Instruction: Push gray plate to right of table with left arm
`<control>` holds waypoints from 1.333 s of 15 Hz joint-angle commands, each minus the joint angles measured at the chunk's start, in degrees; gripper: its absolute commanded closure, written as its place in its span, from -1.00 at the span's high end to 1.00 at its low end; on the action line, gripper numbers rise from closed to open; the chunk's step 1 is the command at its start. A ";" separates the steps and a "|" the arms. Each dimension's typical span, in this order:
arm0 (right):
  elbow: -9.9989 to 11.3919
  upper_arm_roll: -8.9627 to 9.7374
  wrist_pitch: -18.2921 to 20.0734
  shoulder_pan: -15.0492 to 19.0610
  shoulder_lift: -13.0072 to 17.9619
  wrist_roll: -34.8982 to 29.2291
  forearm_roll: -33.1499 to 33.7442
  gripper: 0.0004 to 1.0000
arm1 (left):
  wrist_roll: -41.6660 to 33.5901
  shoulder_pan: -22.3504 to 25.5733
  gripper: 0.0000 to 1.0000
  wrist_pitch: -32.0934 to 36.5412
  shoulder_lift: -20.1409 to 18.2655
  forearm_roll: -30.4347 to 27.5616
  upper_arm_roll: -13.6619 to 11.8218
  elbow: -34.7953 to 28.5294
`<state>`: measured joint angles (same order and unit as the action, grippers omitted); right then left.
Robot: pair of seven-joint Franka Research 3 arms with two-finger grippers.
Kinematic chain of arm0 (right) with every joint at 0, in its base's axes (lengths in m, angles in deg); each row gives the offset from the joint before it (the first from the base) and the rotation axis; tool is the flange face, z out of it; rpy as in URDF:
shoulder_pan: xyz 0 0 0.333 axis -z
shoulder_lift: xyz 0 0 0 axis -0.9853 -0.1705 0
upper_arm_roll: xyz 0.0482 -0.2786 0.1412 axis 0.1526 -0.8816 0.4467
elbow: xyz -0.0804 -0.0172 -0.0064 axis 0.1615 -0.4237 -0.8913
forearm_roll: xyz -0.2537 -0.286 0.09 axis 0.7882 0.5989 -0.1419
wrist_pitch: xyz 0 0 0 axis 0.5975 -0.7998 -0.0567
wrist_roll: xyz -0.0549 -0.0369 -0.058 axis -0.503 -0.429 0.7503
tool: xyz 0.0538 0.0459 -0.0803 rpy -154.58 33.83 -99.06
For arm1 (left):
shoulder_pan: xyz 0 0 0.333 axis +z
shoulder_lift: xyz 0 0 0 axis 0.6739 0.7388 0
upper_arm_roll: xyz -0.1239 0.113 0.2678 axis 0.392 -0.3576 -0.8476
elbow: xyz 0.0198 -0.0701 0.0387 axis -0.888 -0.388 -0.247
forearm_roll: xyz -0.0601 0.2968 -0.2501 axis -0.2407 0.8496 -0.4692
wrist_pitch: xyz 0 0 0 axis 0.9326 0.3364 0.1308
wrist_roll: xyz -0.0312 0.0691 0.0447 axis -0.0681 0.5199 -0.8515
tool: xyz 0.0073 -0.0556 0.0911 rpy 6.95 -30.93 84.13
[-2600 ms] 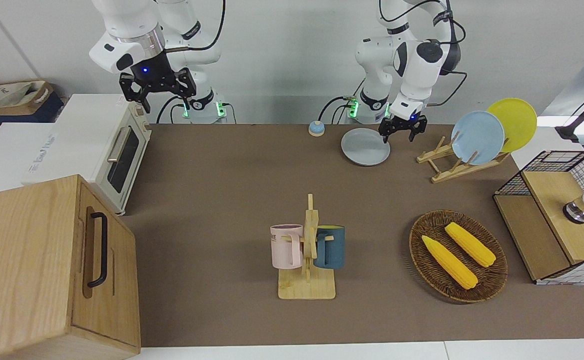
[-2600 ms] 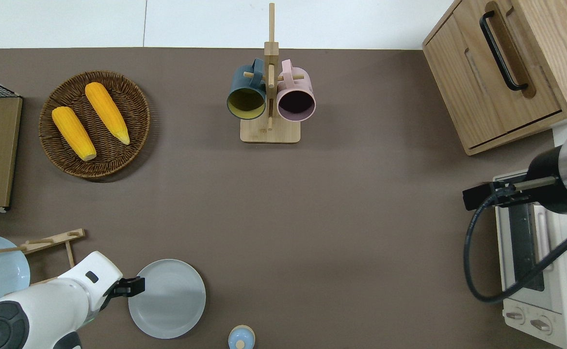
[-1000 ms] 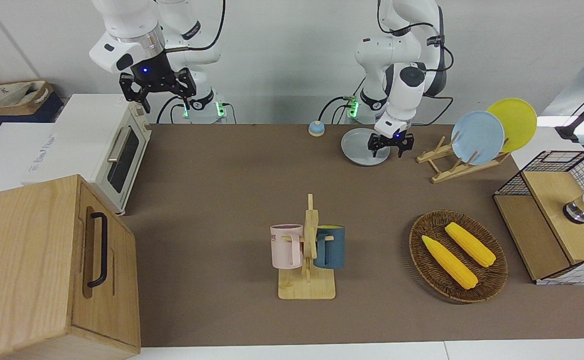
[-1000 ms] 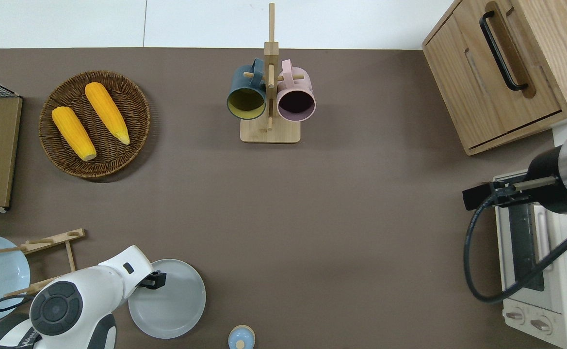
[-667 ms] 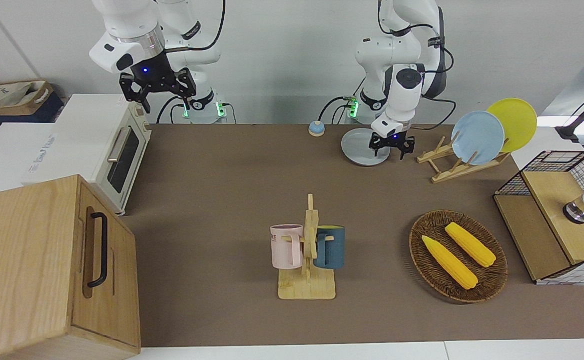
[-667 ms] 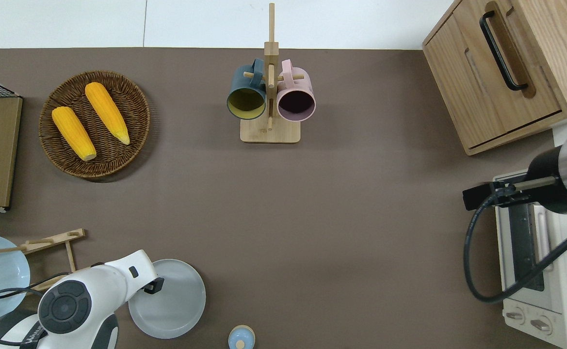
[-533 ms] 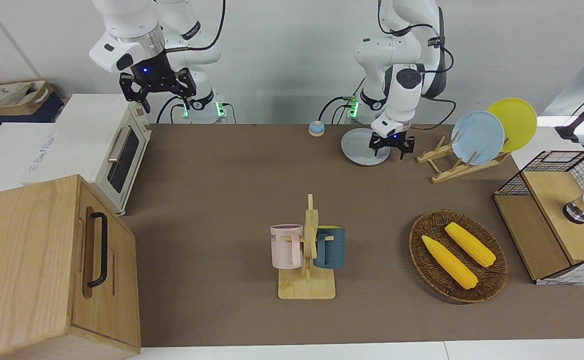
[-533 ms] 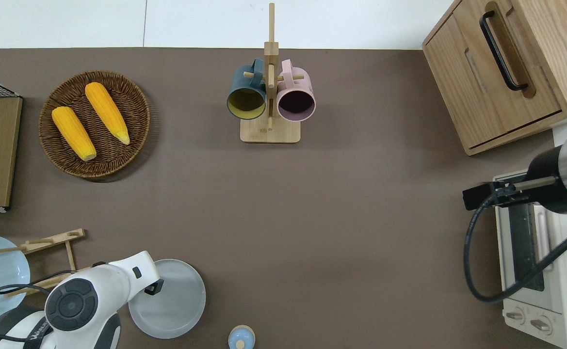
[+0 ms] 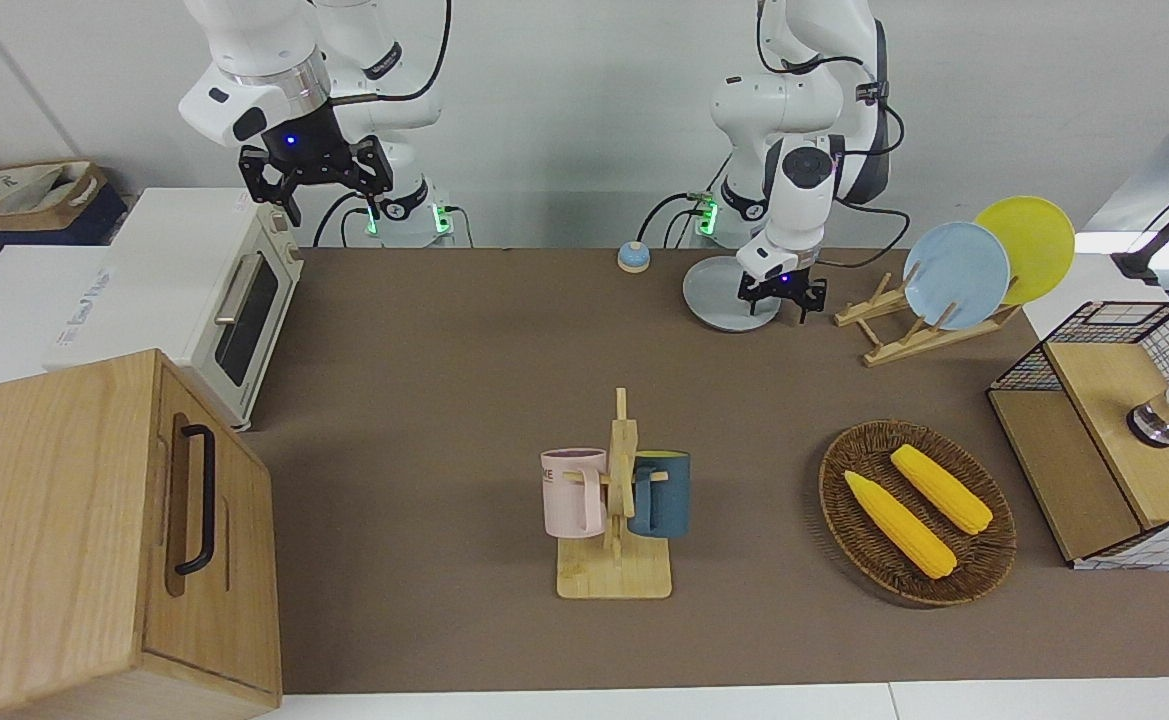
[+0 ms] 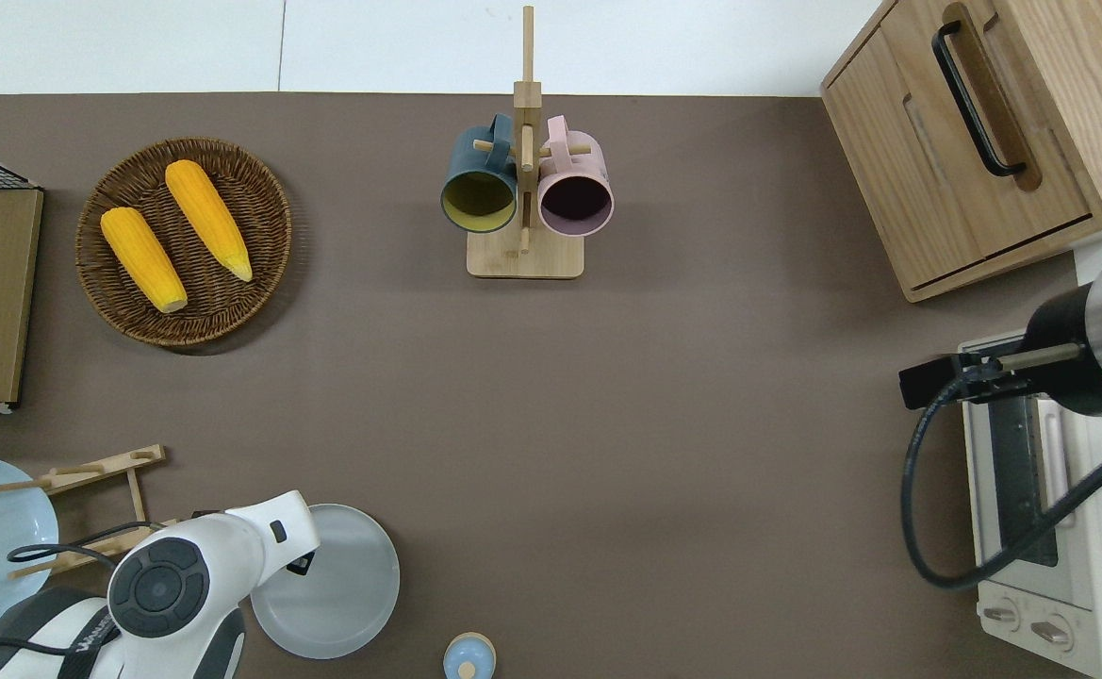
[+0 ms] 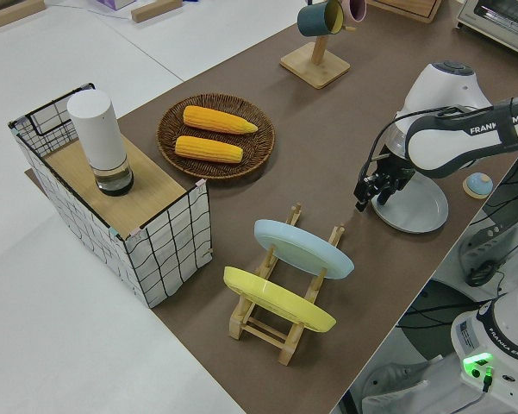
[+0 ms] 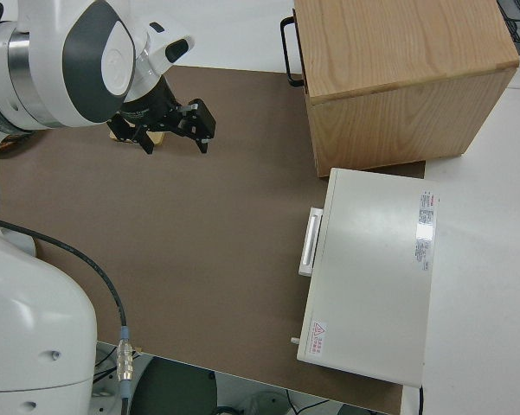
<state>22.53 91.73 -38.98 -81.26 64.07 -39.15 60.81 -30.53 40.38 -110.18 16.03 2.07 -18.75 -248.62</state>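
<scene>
The gray plate point(image 9: 722, 292) point(image 10: 348, 589) point(image 11: 418, 210) lies flat on the brown table point(image 9: 444, 350), close to the edge nearest the robots and toward the left arm's end. My left gripper point(image 9: 782, 297) point(image 11: 372, 195) is down at the plate's rim on the side toward the left arm's end of the table. It is open with nothing in it, one finger over the plate and the other outside the rim. In the overhead view the arm hides most of that gripper point(image 10: 298, 564). The right arm is parked with its gripper point(image 9: 329, 200) point(image 12: 171, 138) open.
A wooden rack point(image 9: 894, 325) with a sky-blue plate point(image 9: 956, 275) and a yellow plate point(image 9: 1029, 245) stands beside the gray plate. A small blue bell point(image 9: 632, 257), a mug stand point(image 9: 614, 510), a corn basket point(image 9: 916, 512), a toaster oven point(image 9: 234, 310) and a wooden cabinet point(image 9: 94, 530) also stand here.
The left arm has swung in and lowered its open gripper from beside the plate to the plate's rim. The gray plate has not moved. The right arm is unchanged.
</scene>
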 commanded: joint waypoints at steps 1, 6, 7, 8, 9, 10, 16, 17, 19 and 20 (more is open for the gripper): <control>-0.22 0.76 0.78 1.16 0.36 0.01 -0.59 0.97 | -0.16 -0.30 -0.36 -1.44 -0.15 0.92 -0.21 -0.79; -0.22 0.85 0.69 1.16 0.36 -0.08 -0.59 0.97 | 0.02 -0.30 -0.97 -1.44 0.64 0.40 -0.12 -0.53; -0.22 0.85 0.78 1.16 0.36 0.01 -0.59 0.97 | 0.63 -0.39 -1.00 -1.44 0.73 0.22 -0.12 -0.44; -0.22 0.85 0.69 1.16 0.36 0.01 -0.59 0.97 | 0.90 -0.39 -1.00 -1.44 1.42 -0.04 -0.04 -0.26; -0.22 0.85 0.69 1.16 0.36 -0.08 -0.59 0.97 | 1.59 -0.56 -1.00 -1.44 2.04 -0.83 0.23 0.17; -0.22 0.85 0.69 1.16 0.36 0.01 -0.59 0.97 | 3.25 -2.04 -1.00 -1.44 2.83 -1.70 0.32 0.61; -0.22 0.85 0.69 1.16 0.36 -0.08 -0.59 0.97 | 15.56 -9.26 -1.00 -0.56 6.97 -1.80 0.23 5.09; -0.22 0.76 0.69 1.16 0.36 0.01 -0.59 0.97 | 16.79 -10.22 -1.00 -0.56 7.58 -1.80 0.32 5.53; -0.22 0.76 0.69 1.16 0.36 -0.08 -0.59 0.97 | 21.53 -13.12 -1.00 -0.21 9.25 -1.89 0.67 7.64; -0.22 0.85 0.69 1.16 0.36 0.01 -0.59 0.97 | 23.73 -14.26 -1.00 0.58 10.30 -1.80 0.75 8.95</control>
<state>22.53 91.73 -38.98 -81.26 64.07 -39.15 60.81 -14.17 30.46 -109.71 19.88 1.26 -18.49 -243.50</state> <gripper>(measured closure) 0.013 0.952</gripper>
